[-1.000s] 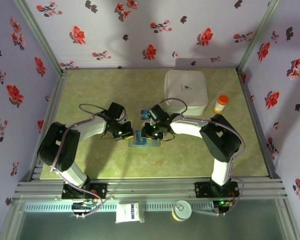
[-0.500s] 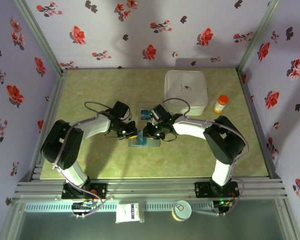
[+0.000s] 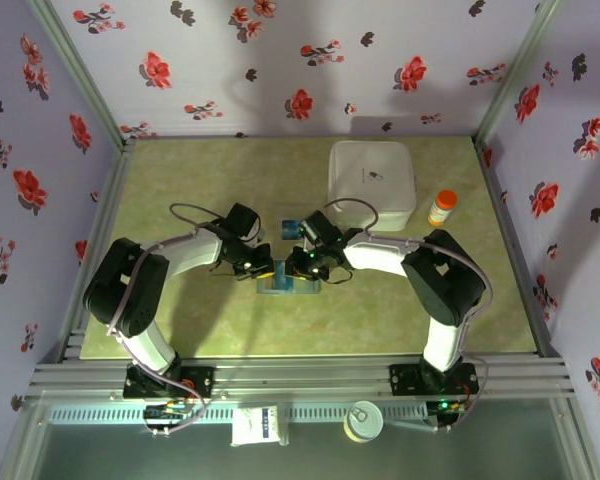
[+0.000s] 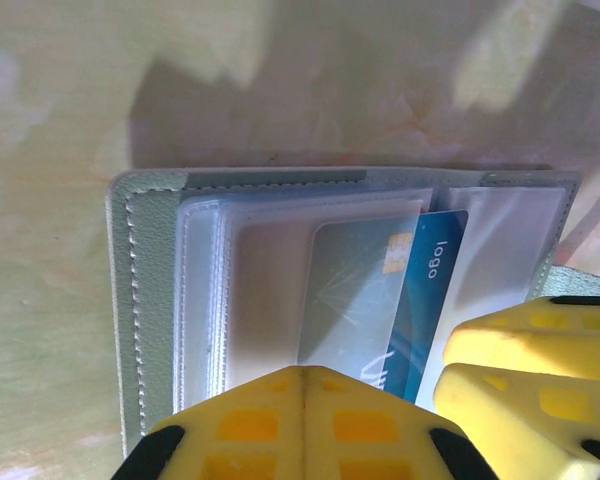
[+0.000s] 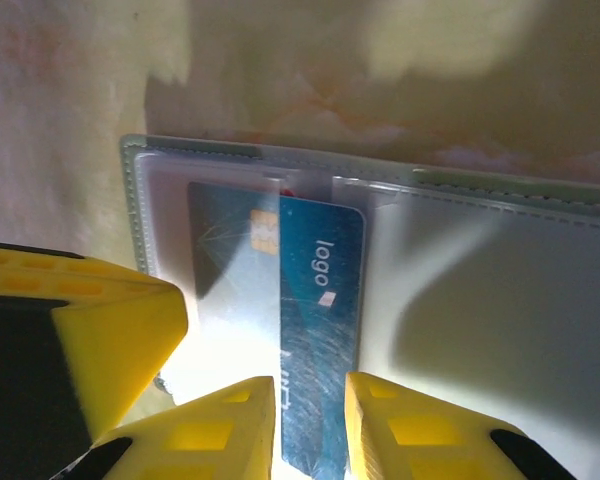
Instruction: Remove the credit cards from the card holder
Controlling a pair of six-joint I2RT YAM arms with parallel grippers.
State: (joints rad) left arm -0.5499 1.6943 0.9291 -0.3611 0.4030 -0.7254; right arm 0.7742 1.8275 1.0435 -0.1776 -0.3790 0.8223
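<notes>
Left to right as I see it from the top camera: the left tool (image 3: 263, 268) is fully shut on nothing, its fingers (image 4: 240, 430) set over the card holder (image 3: 288, 285), which lies open on the green surface (image 3: 180, 180) between the two arms. The right tool (image 3: 300, 266) stands narrow, straddling a blue credit card (image 5: 320, 300) marked "logo" that juts partly out of its clear slot, beside a paler card (image 5: 225, 265) lodged in its sleeve
</notes>
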